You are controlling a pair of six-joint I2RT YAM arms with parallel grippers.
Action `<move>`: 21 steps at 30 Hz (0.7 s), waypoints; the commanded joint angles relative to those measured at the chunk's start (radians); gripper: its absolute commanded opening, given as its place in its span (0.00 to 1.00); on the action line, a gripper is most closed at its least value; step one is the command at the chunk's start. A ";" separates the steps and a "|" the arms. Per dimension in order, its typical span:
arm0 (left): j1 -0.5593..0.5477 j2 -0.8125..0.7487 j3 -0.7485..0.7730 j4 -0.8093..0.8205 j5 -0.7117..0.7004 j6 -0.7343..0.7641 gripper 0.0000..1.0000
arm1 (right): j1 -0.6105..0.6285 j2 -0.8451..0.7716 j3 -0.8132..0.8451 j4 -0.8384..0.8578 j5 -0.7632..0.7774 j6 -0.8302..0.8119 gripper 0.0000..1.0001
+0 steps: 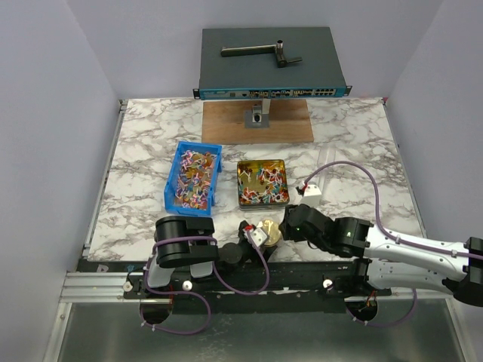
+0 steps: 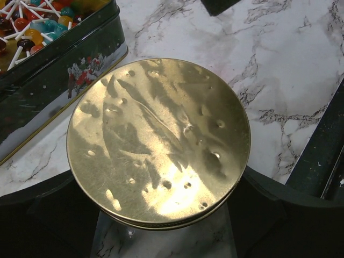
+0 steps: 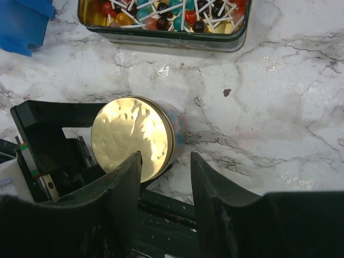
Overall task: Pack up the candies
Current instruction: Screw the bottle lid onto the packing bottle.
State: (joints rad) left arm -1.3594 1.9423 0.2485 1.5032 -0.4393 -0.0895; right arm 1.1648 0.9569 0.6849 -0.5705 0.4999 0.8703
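The candies, small bright sweets on white sticks, fill a blue bin (image 1: 192, 179) and a rectangular green tin (image 1: 262, 185); the tin's candies (image 2: 32, 21) (image 3: 161, 11) show in both wrist views. A round can with a gold lid (image 1: 269, 232) (image 2: 161, 140) (image 3: 131, 137) stands upright near the table's front edge, lid up. My left gripper (image 1: 264, 236) (image 2: 157, 180) has a finger pressed on each side of it. My right gripper (image 1: 290, 222) (image 3: 165, 166) hovers just right of the can, jaws apart with nothing between them.
A network switch (image 1: 272, 64) and a wooden board (image 1: 256, 121) stand at the back. My white right wrist camera shows right of the green tin (image 3: 161, 38). The blue bin's corner (image 3: 21, 27) shows far left. The black base rail (image 1: 249, 275) runs along the front.
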 commanded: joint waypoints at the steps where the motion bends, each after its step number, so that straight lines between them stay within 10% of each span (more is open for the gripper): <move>1: 0.005 0.038 0.004 0.094 0.054 -0.014 0.67 | -0.043 0.044 -0.007 0.097 -0.032 -0.049 0.43; 21: 0.005 0.059 0.011 0.095 0.068 -0.008 0.63 | -0.221 0.176 -0.068 0.294 -0.274 -0.191 0.35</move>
State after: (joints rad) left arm -1.3540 1.9659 0.2653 1.5204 -0.4126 -0.0830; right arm 0.9535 1.1126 0.6422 -0.3183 0.2665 0.7021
